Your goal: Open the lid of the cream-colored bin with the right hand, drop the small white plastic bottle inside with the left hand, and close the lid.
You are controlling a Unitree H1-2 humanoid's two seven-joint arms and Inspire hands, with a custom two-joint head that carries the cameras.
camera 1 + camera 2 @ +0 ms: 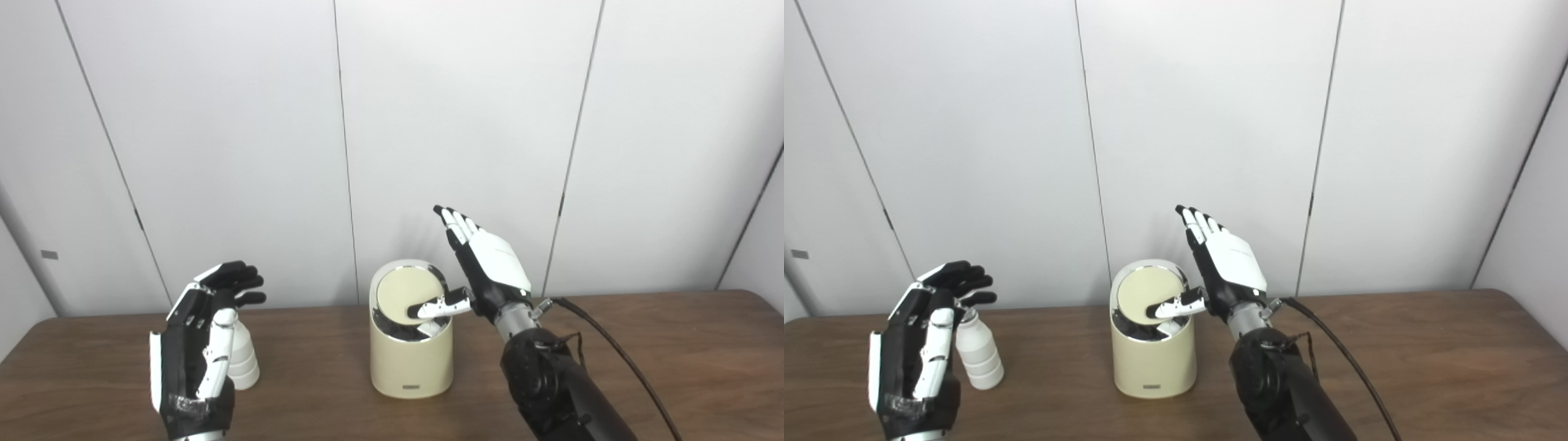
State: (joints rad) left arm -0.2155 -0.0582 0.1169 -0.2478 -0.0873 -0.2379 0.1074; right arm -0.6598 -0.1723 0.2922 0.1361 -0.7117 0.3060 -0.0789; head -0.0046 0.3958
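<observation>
1. Your right hand [490, 269] is raised just right of the cream-colored bin [411, 361], fingers straight and pointing up toward the wall, spread slightly and gripping nothing.
2. Only its thumb [438, 306] reaches sideways to the left, and the tip lies across the lower right part of the lid [401, 294].
3. You can see the lid shut: its round cream face leans toward the cameras inside the shiny metal rim [404, 265], and a dark band of that rim shows below it at the front of the bin's top. A small pale patch shows on that band under the thumb; what it is you cannot tell.
4. Your left hand [922, 343] is held up at the left side of the table [674, 367], palm turned toward the centre, fingers apart and curled a little at the top. It holds nothing.
5. You will find the small white plastic bottle [979, 358] standing upright on the table just behind and to the right of that hand. In the left eye view the hand covers its left side; in the right eye view its cap sits close under the fingertips, and whether they touch it you cannot tell.
6. Bottle and bin stand apart on the brown wood, the bin near the middle, the bottle to its left.
7. Your right forearm [557, 386] rises from the bottom edge, with a black cable [612, 349] trailing from the wrist toward the lower right.
8. White wall panels [245, 122] fill the background.
</observation>
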